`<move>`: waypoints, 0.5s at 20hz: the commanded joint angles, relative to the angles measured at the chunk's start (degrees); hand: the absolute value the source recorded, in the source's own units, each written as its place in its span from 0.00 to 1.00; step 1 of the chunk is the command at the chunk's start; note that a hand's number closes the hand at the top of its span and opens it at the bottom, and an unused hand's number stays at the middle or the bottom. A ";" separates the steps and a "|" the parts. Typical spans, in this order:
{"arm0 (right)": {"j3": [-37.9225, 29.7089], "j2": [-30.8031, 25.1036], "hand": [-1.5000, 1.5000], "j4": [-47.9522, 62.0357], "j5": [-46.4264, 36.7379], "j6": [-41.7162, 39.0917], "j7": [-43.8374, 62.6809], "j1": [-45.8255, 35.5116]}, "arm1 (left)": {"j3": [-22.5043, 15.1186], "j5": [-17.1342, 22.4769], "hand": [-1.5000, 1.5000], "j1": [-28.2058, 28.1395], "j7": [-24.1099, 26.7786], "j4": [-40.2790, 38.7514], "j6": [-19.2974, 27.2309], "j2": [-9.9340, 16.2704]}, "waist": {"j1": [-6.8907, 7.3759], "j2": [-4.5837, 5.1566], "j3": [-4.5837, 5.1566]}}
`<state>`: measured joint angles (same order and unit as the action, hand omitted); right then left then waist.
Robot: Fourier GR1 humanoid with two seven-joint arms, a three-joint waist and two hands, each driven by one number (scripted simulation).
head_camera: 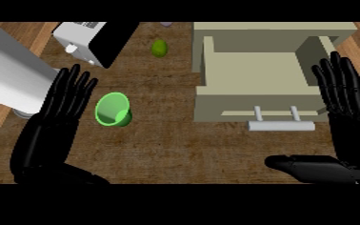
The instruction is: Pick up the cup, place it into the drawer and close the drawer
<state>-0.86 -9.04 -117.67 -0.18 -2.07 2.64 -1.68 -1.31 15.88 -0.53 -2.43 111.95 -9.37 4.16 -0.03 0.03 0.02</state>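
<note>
A bright green cup [113, 109] stands upright on the wooden counter, left of centre. My left hand [53, 124] is open with straight fingers just left of the cup, not touching it. The beige drawer [262, 76] is pulled open at the right, its inside bare, with a pale handle [280, 122] on its front. My right hand [339, 100] is open at the right edge, fingers up beside the drawer's right wall, thumb stretched out low toward the left.
A white and black appliance [95, 40] sits at the back left, beside a large white body [21, 76] at the left edge. A small green fruit [159, 47] lies behind the cup. Bare counter [183, 143] lies in front of the drawer.
</note>
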 commanded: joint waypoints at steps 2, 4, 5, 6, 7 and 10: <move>-2.21 -1.09 0.00 2.39 1.79 -3.33 -2.82 1.33 | 5.03 6.61 0.00 4.33 -3.59 -5.30 -1.94 1.94 | -0.11 -0.01 -0.03; 0.03 0.96 0.00 2.68 -1.08 -1.75 -2.08 -0.51 | 3.15 1.99 0.00 -1.53 1.74 -5.18 -2.28 0.38 | 0.09 -0.04 -0.02; 2.13 2.08 0.00 -0.74 -2.29 -0.71 -0.64 0.78 | 2.70 0.60 0.00 -3.90 4.61 -6.40 -3.47 0.24 | 0.07 -0.06 -0.01; 0.99 1.53 0.00 -2.22 -1.35 -1.35 -0.37 2.29 | 6.01 2.45 0.00 1.48 2.15 -10.23 -2.64 1.86 | -0.13 -0.04 -0.01; -0.34 1.06 0.00 4.58 -1.51 -1.74 -3.88 -0.86 | 5.60 -0.41 0.00 1.97 5.62 -14.65 -2.28 1.05 | -0.05 0.05 -0.02; -2.12 0.52 0.00 5.10 -0.14 -2.42 -4.21 -2.16 | 5.88 -4.66 0.00 3.36 9.46 -19.51 0.03 0.07 | -0.11 0.07 -0.02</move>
<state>-1.76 -8.47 -115.41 -0.54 -4.18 0.08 -1.57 3.34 15.01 -0.37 3.66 99.55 -11.42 4.72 -0.07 0.02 0.01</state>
